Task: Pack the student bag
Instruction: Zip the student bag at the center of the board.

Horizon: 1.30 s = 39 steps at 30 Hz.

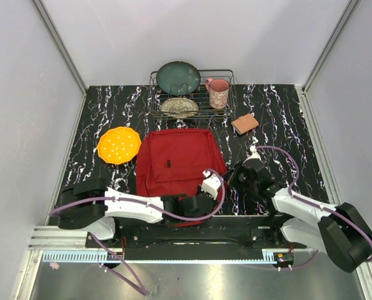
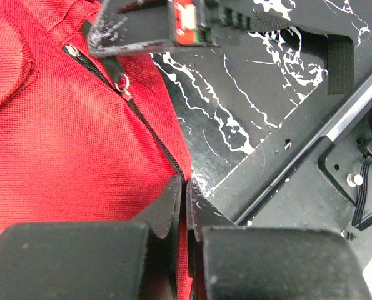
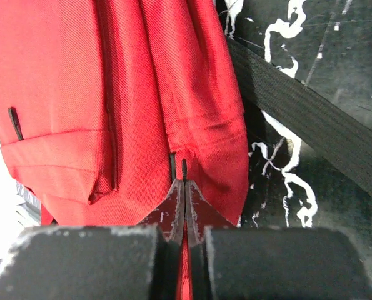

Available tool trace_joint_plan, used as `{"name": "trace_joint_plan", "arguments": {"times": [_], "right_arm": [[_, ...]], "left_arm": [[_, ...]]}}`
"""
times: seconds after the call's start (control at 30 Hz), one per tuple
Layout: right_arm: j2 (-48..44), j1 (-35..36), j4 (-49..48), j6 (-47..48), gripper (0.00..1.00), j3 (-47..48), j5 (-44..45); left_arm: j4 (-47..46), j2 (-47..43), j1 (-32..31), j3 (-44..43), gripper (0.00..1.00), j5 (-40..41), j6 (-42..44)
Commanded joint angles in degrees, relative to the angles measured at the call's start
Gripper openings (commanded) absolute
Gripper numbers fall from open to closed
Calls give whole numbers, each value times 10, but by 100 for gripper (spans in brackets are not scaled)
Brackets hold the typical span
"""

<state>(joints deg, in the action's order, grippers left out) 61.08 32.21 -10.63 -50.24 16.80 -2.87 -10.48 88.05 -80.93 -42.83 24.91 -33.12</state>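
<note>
The red student bag [image 1: 176, 162] lies flat in the middle of the table with its front zip pocket up. My left gripper [image 1: 203, 201] is at the bag's near right corner. In the left wrist view it [image 2: 186, 187] is shut on the red fabric [image 2: 60, 144] beside the black zipper [image 2: 149, 132]. My right gripper [image 1: 227, 178] is at the bag's right edge. In the right wrist view it [image 3: 184, 184] is shut on a fold of the bag [image 3: 142, 94] by a zipper end. A black strap [image 3: 298, 119] lies on the table.
An orange plate [image 1: 119, 145] lies left of the bag. A wire dish rack [image 1: 192, 94] at the back holds a green plate [image 1: 178, 77], a patterned plate [image 1: 179, 107] and a pink mug [image 1: 218, 92]. A brown block [image 1: 244, 123] lies at the back right. White walls surround the table.
</note>
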Motion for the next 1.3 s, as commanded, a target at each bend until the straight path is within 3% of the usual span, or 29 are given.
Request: {"name": "trace_joint_plan", "arguments": {"times": [0.0,0.43,0.63,0.8,0.93,1.17,1.27], "right_arm": [[49,-7,-117,6,0,45,36],[97,-19,-161,-1,0,83,53],[109,-25,-163,8,0,102,47],[101,-36,-109,31,0,147,48],[91,-43,1,52,0,195,63],[62,-43,40,53,0,181,30],[55,-43,47,46,0,170,-12]], "left_arm": [[-35,-38,-43,15,0,-26,9],[-36,-49,-117,13,0,2,63],[-24,-61,-119,32,0,47,39],[20,-39,-62,-1,0,20,26],[25,-51,14,1,0,1,32],[39,-106,31,44,0,-34,20],[28,-129,30,81,9,-35,-17]]}}
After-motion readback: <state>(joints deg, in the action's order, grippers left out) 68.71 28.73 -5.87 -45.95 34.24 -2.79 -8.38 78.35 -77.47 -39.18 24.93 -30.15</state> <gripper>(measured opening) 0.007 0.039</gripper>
